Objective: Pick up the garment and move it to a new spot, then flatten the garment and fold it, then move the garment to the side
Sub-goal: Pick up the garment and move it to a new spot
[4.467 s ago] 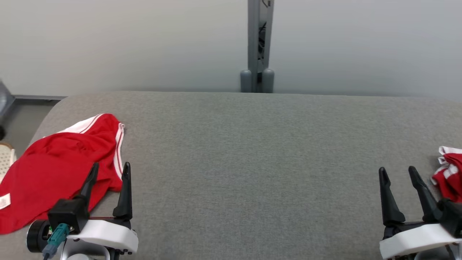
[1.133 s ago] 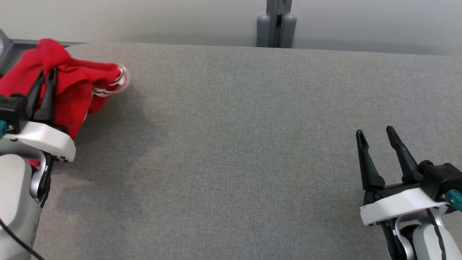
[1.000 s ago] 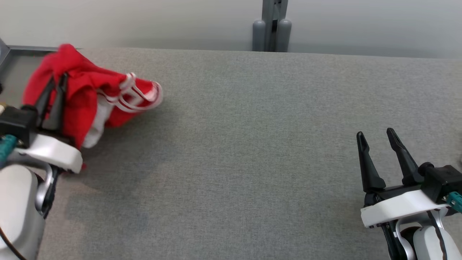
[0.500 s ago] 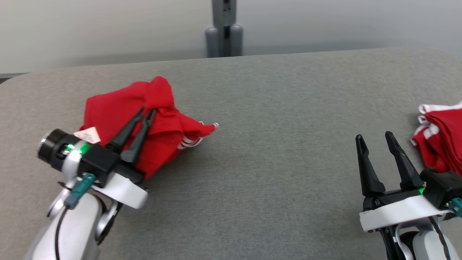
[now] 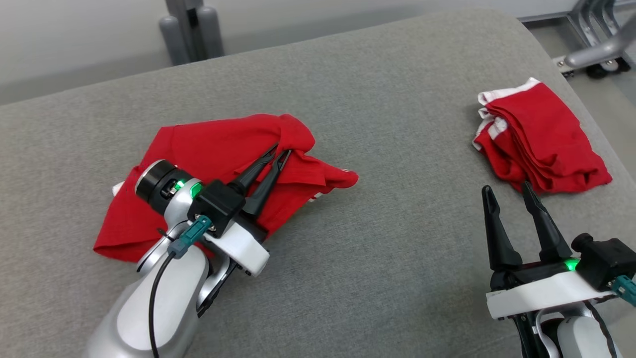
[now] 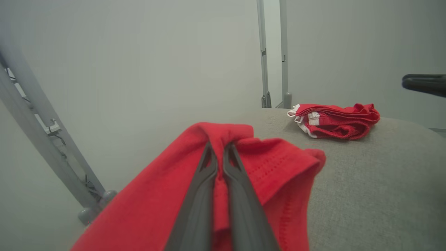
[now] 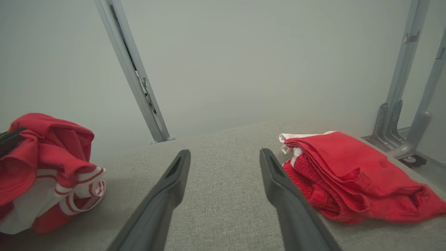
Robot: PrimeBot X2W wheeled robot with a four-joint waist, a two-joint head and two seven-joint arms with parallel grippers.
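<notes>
Here's the left end effector [image 5: 281, 150] pinched tight on the red garment [image 5: 208, 144], bunched left of the counter's [image 5: 397, 149] middle; right end effector [image 5: 506, 188] splayed wide, empty, near the front right edge. Best lay it mid-counter, clear of the folded pile [image 5: 541, 139], then release

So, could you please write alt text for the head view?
The left pincer, shut, pinches a crumpled red garment held up over a grey table. The right pincer stands open above the table at lower right, and a folded red garment lies beyond it near the table's edge.
</notes>
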